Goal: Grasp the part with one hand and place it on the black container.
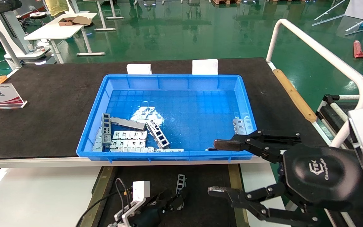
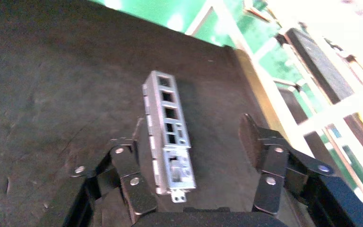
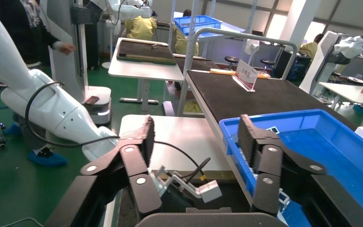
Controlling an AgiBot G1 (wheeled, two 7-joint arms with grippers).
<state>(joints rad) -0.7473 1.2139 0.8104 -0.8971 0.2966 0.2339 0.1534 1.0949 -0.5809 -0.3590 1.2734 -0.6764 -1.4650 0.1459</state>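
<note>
part [image 2: 167, 130] between spread left hand [image 2: 194, 137] fingers | on black container [image 2: 52, 94]

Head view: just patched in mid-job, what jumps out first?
The blue bin fills the middle of the table, with grey metal pieces heaped in its near-left corner. Below it, the left gripper hangs open over the black container, the part lying between its fingers. The right gripper hovers open by the bin's near-right corner.

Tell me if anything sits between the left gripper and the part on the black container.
Nothing visible does. The part lies flat on the black container, right between the open fingers of the left gripper. The right gripper hangs open, off to the side.
</note>
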